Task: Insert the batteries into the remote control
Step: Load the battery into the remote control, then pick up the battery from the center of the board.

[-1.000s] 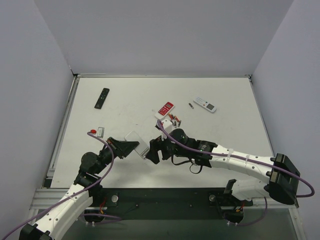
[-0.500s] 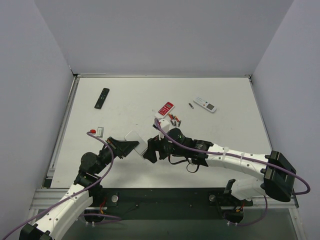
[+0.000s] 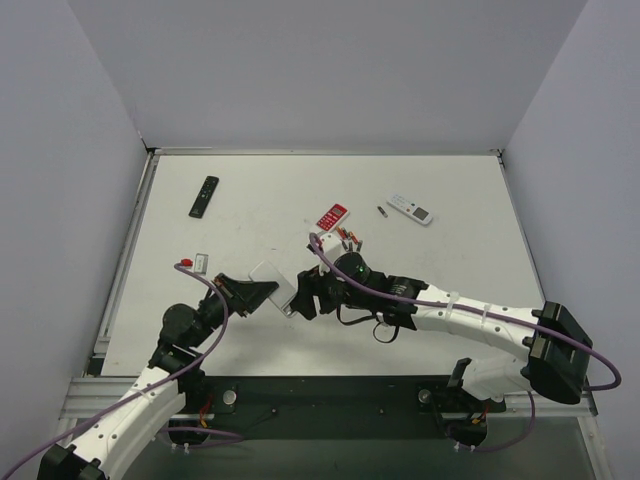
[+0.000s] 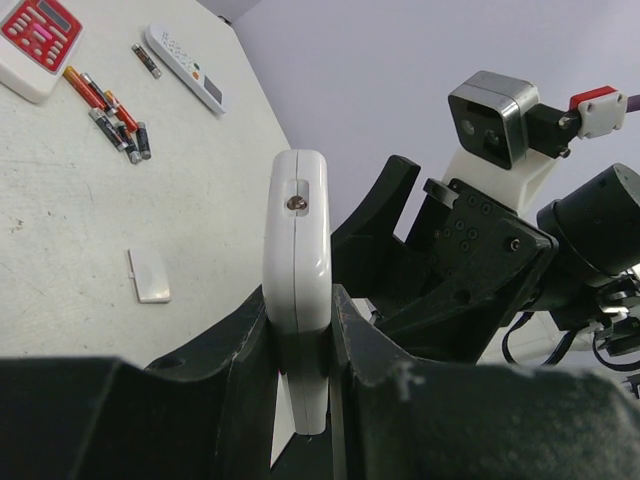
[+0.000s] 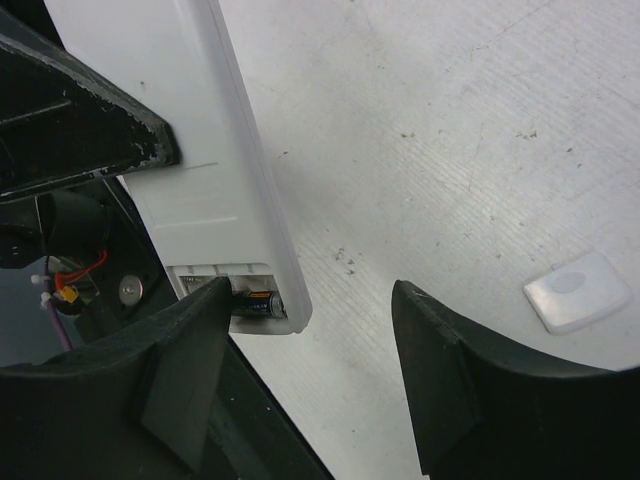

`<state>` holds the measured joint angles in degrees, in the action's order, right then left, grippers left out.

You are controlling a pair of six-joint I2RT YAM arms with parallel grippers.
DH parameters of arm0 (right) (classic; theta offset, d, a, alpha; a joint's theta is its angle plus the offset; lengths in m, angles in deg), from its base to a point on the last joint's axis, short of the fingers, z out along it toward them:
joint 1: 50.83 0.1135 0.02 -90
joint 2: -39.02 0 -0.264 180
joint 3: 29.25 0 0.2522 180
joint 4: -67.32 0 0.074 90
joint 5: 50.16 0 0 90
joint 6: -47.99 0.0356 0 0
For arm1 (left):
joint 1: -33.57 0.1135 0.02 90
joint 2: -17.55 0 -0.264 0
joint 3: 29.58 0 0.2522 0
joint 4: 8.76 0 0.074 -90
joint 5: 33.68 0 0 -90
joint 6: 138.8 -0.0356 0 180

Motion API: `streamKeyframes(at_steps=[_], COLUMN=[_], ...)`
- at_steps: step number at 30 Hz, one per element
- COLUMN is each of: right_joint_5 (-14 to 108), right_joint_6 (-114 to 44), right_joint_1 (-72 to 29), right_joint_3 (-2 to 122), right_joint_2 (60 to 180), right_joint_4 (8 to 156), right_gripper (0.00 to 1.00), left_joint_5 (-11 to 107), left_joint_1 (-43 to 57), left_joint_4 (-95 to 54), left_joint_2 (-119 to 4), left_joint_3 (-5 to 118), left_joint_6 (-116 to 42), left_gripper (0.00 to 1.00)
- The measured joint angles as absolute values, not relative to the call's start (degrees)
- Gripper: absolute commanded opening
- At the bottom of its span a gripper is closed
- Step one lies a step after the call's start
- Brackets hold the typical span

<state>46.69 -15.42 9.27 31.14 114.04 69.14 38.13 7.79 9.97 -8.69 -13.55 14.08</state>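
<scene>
Top view, centre: your left gripper (image 3: 262, 292) holds the remote control (image 3: 270, 273), with the right gripper (image 3: 301, 299) just beside it and spare batteries (image 3: 348, 238) above. Left wrist view: fingers (image 4: 230, 380) clamped on the remote. Right wrist view: fingers (image 5: 450, 380) apart around the remote's end, lower left. A nudge there could pop out the seated battery (image 5: 258, 303).

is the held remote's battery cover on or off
Off: the remote control shows a battery in its uncovered end, and the cover lies apart on the table.
</scene>
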Motion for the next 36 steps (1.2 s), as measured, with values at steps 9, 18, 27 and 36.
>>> streamKeyframes(at_steps=[9, 18, 27, 36], right_joint_5=[46.7, 43.3, 41.5, 42.5], right_joint_6=[-19.8, -19.0, -19.7, -19.7], right_joint_1=[1.5, -16.4, -24.7, -27.2], right_joint_3=[37.0, 44.8, 56.0, 63.5], right_joint_2=[113.2, 116.9, 134.4, 147.2], right_joint_4=[77.3, 88.0, 96.9, 100.8], right_gripper=[0.64, 0.61, 0.38, 0.31], left_joint_5=[41.5, 43.9, 43.4, 41.9], left_joint_1=[7.8, 7.8, 7.8, 7.8], left_joint_4=[10.6, 10.7, 9.5, 7.6], left_joint_2=[-12.2, -9.8, -5.1, -5.2], left_joint_3=[-13.5, -13.5, -13.5, -13.5], left_joint_6=[11.2, 9.7, 7.9, 7.1], left_gripper=[0.0, 0.0, 0.0, 0.0])
